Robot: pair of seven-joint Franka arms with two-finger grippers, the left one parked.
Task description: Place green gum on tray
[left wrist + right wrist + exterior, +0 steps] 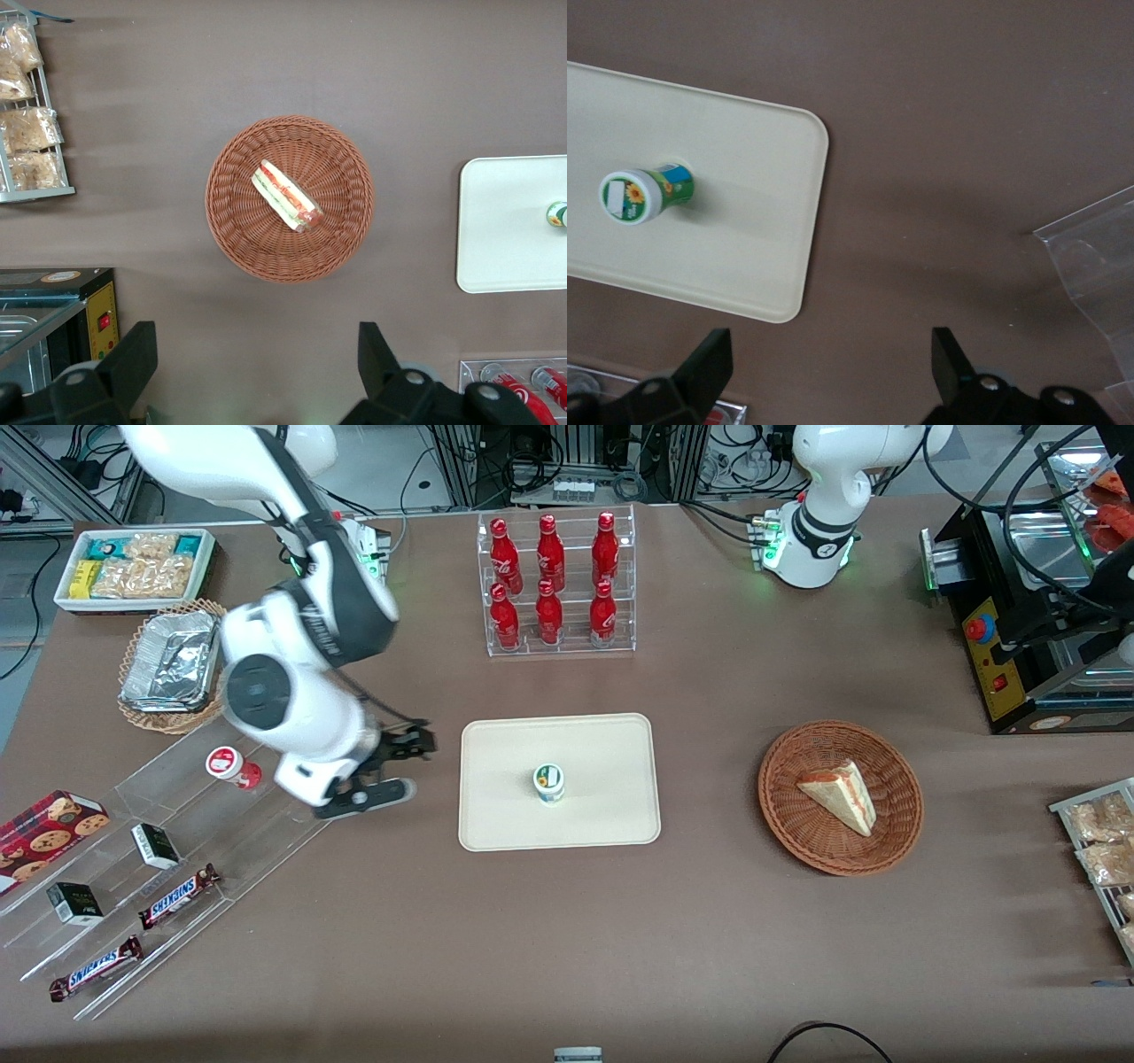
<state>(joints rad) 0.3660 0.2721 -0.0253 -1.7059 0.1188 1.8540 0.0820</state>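
A: How many things are counted in the front view?

B: Six red cola bottles (551, 583) are counted in a clear acrylic rack (559, 642) at the upper centre of the frame, three in each row. Two brown chocolate bars (178, 895) marked "SNICKERS" and two small dark boxes (156, 846) are seen on a clear stepped display (177, 779) at the lower left. One red-lidded small bottle (232, 767) is standing on the same display. One round wicker basket (840, 797) with one wedge sandwich (840, 794) is placed at the right of the centre.

A: And the task's thing?

B: One small cylindrical green gum bottle (549, 783) is found standing upright near the middle of the large flat cream rectangular tray (496, 815), at the centre of the frame. In the right wrist view a white lid with a yellow flower mark is shown on the gum bottle (643, 195), above a green label; the small writing cannot be read. The tray (753, 266) has rounded corners and a low rim.

A: Where is the black two-finger gripper?

B: The gripper (399, 766) is held above the brown table (567, 939), just beside the tray's edge, toward the working arm's end. Its fingers (704, 363) are spread apart and nothing is held between them.
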